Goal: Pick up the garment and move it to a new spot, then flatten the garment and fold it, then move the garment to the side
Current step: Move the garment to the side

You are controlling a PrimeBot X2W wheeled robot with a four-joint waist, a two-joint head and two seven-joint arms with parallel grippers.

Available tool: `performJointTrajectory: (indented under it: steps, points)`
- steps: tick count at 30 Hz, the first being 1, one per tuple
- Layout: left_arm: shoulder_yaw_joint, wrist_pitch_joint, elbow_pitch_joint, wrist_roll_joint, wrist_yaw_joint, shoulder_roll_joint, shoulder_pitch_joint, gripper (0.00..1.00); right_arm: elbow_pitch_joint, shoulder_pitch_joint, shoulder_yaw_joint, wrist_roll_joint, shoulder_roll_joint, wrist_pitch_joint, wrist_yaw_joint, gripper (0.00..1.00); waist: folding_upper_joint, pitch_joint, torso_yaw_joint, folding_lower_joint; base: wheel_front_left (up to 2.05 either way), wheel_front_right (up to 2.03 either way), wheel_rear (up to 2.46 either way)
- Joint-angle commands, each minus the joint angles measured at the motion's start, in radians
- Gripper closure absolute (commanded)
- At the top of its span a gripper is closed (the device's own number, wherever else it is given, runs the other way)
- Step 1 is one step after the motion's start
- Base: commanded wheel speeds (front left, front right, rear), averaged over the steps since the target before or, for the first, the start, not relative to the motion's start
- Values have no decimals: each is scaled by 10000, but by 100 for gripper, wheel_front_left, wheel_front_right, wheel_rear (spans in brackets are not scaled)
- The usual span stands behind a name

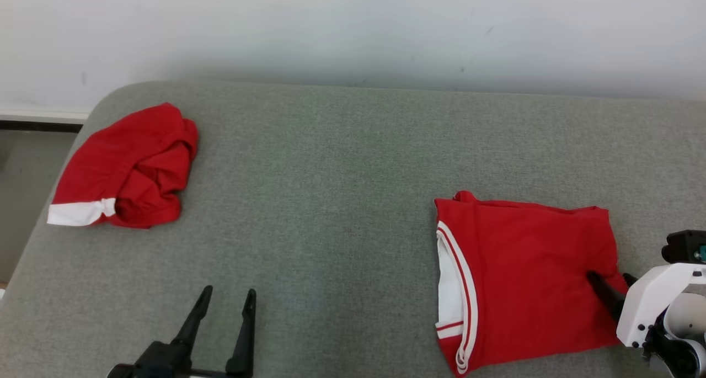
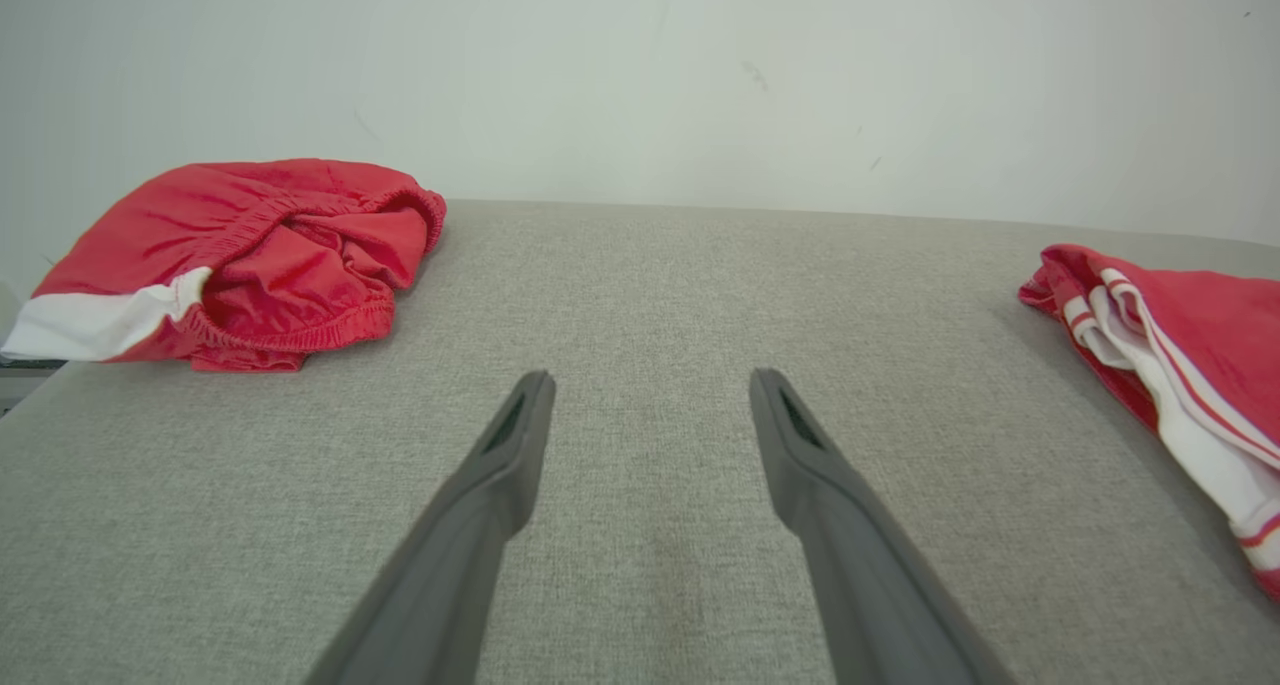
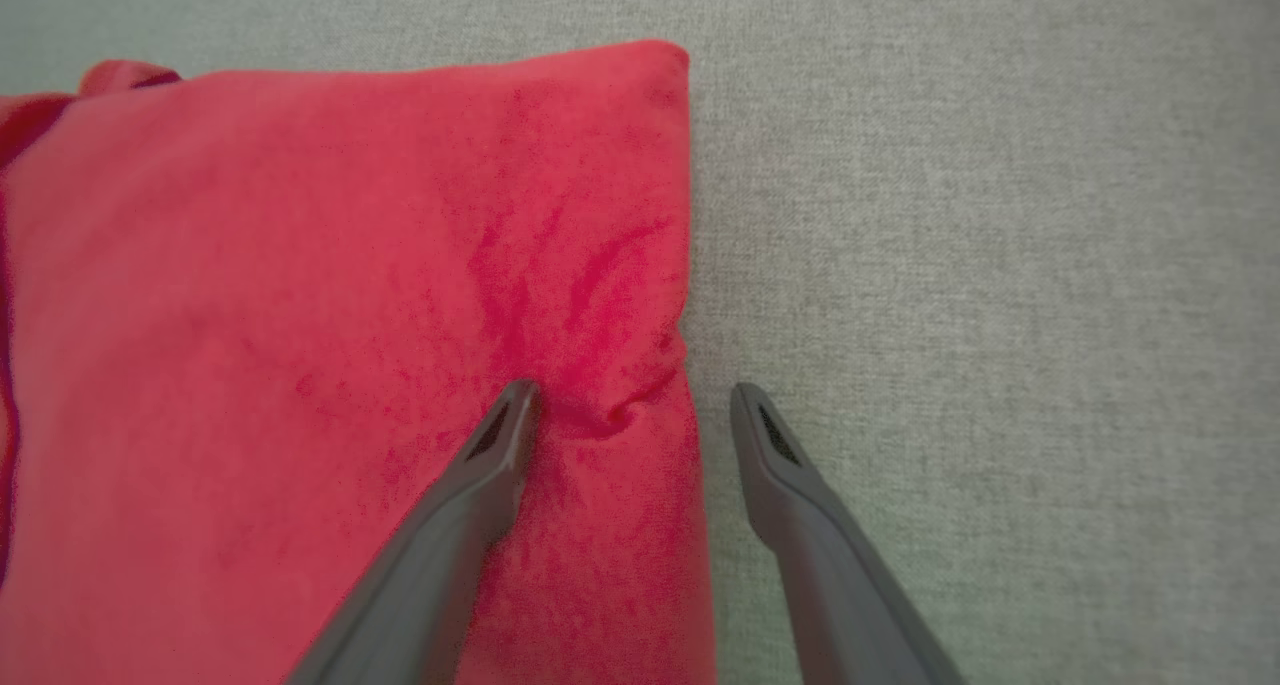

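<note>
Red folded garment point(image 1: 529, 278): a soft shirt with white striped trim, lying flat on the right part of the grey cloth-covered table point(image 1: 342, 174).
Right fingers point(image 3: 470, 485): spread wide across the garment's right edge. One tip presses into the red cloth and puckers it, the other is over bare table just beside the edge.
Left fingers point(image 2: 480, 505): spread wide over bare table, well apart from the folded garment.
Crumpled red garment with a white band point(image 1: 129, 168): at the table's far left corner.
</note>
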Motion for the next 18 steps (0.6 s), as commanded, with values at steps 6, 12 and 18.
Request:
performJointTrajectory:
  steps: [6, 12, 18]
  points:
    - [-52, -4, 24, 88, 48, 30, -103, 0, 455, -245, -151, 791, 155, 249, 0, 100, 0, 3, 45, -1, 0, 0, 0]
    - [-6, -4, -44, 106, 51, 29, -163, 0, 563, -642, -231, 859, 49, -198, 0, 100, 0, 126, -222, -1, 0, 0, 0]
    - [46, -4, -211, 240, -76, 142, -452, 0, 1065, -1594, -637, 96, -210, -1196, -1, 100, 0, 768, -789, -1, 0, 0, 0]
